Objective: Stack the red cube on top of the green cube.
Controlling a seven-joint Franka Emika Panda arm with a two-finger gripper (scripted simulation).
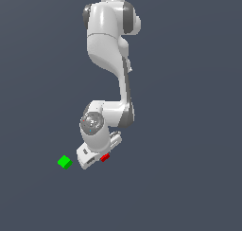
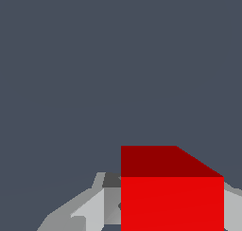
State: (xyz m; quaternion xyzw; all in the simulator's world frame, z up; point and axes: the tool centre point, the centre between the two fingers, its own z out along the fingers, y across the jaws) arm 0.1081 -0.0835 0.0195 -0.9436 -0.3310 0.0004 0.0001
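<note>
The red cube (image 1: pixel 105 157) sits low in the exterior view, just below centre, tucked against the gripper (image 1: pixel 97 157). It looks like a small, stiff, light block with flat faces, best pinched on two opposite sides. In the wrist view the red cube (image 2: pixel 171 201) fills the lower right, with grey fingers (image 2: pixel 97 206) flanking it, so the jaws seem narrowed around it and gripping. The green cube (image 1: pixel 64 162) lies apart, toward the lower left, with nothing on it yet.
</note>
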